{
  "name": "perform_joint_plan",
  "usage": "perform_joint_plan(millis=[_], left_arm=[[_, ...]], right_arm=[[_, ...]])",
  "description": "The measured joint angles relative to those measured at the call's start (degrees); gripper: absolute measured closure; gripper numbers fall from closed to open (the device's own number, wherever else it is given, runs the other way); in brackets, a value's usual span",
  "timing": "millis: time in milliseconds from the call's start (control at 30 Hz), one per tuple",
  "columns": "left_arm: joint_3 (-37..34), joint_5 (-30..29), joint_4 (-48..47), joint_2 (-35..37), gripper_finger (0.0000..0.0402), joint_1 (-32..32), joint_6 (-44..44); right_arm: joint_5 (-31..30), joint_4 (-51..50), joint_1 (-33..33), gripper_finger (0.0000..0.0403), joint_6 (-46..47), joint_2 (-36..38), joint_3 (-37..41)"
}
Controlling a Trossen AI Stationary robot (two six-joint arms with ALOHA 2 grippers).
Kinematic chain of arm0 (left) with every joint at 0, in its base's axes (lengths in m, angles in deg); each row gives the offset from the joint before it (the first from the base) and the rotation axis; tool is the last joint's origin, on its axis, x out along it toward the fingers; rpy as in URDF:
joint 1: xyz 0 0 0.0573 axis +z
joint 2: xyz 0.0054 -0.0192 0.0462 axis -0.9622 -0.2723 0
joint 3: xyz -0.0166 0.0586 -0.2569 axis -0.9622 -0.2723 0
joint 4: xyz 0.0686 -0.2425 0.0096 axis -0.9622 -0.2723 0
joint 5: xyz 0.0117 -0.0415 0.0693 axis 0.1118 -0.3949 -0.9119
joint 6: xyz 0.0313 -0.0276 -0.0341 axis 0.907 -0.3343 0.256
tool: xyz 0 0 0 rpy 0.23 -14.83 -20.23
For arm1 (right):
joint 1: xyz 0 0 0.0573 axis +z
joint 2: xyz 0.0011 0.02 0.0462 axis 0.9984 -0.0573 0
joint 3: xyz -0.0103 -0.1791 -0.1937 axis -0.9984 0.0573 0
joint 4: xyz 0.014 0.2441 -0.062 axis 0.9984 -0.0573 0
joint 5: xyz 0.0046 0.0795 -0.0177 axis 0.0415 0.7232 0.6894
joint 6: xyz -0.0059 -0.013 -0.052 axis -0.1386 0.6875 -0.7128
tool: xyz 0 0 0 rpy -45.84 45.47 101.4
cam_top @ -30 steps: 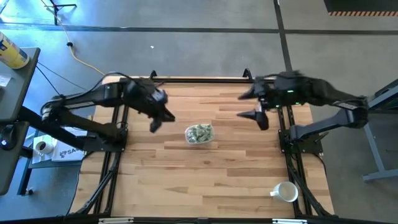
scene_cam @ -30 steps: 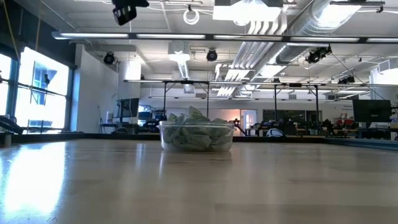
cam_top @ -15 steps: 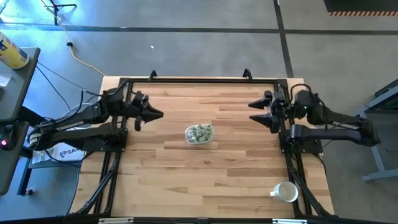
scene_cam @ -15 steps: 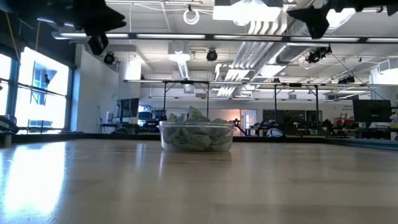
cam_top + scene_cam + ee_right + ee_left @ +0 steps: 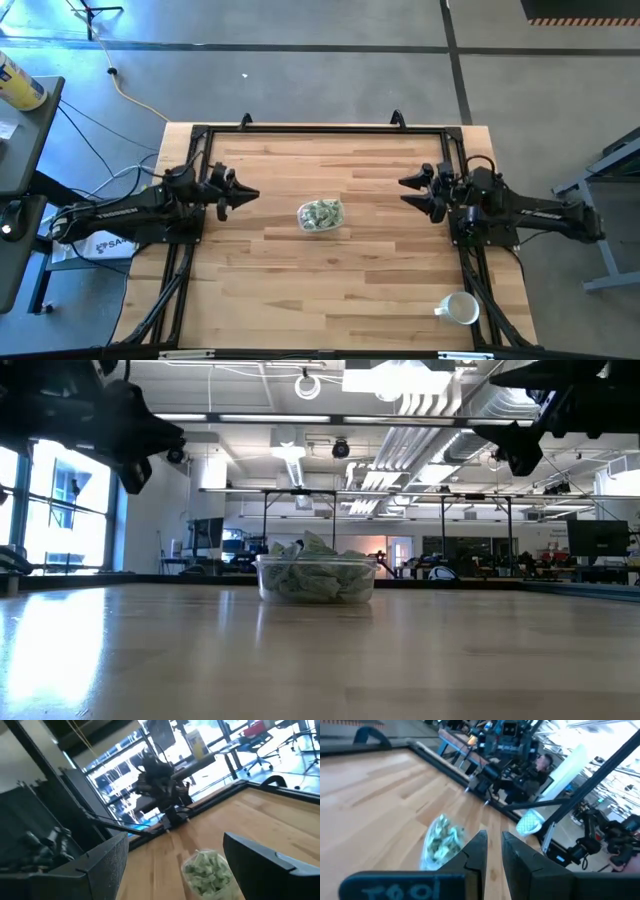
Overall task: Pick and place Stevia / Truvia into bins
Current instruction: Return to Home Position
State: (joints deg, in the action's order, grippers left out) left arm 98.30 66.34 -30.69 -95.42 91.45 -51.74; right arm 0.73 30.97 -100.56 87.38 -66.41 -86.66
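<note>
High view: The clear container point(image 5: 300, 218) stands near the middle of the table point(image 5: 330, 280), upright and heaped with the green and white sweetener packets point(image 5: 320, 213). No packets can be seen on the wood around it. The left gripper point(image 5: 248, 195) sits raised at the table's left side and points inward at the container, well apart from it. The right gripper point(image 5: 405, 190) sits opposite at the right side, also pointing inward and well apart from the container. Its two tips are spread. A white mug point(image 5: 460, 308) stands near the table's right edge, far from the container.

Low view: The container rests flat on the table top, with packets rising above its rim. Dark parts of the two arms show at both upper corners, clear of the table. This view alone does not settle which arm is which.

Left wrist view: The left gripper's fingers point(image 5: 476, 851) are drawn close with only a thin gap and pinch nothing. The filled container lies ahead of them, and the right arm point(image 5: 502, 740) is beyond it.

Right wrist view: The right gripper's fingers point(image 5: 107, 862) stand wide apart and hold nothing. The container of packets lies between and ahead of them, with the left arm point(image 5: 162, 775) across the table.
</note>
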Motion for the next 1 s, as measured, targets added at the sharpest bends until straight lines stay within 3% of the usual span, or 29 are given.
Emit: perform_joint_plan(millis=[367, 633, 800, 867, 1000], left_arm=[[-4.5, -10.5, -0.6, 2.5, 0.0311, -10.8, -0.9], [-4.6, -13.6, -4.5, 2.4, 0.0312, -11.6, -14.0], [-4.6, -13.8, -2.0, 2.4, 0.0309, -11.6, -17.6], [-4.6, -14.3, -0.7, 2.4, 0.0309, -11.7, -12.8], [-4.6, -12.0, -2.1, 2.4, 0.0311, -11.7, -0.4]], right_arm=[[4.0, -1.3, 0.0, 0.0089, -1.0, 5.7, 4.8], [-1.0, -8.8, 0.0, 0.0089, -0.3, 5.7, 4.9], [-3.8, -8.9, 0.0, 0.0089, 8.5, 5.7, 4.9], [-5.9, -8.9, 0.0, 0.0089, 8.1, 5.7, 4.9], [-5.9, -8.7, 0.7, 0.0089, -2.7, 5.7, 4.9]])
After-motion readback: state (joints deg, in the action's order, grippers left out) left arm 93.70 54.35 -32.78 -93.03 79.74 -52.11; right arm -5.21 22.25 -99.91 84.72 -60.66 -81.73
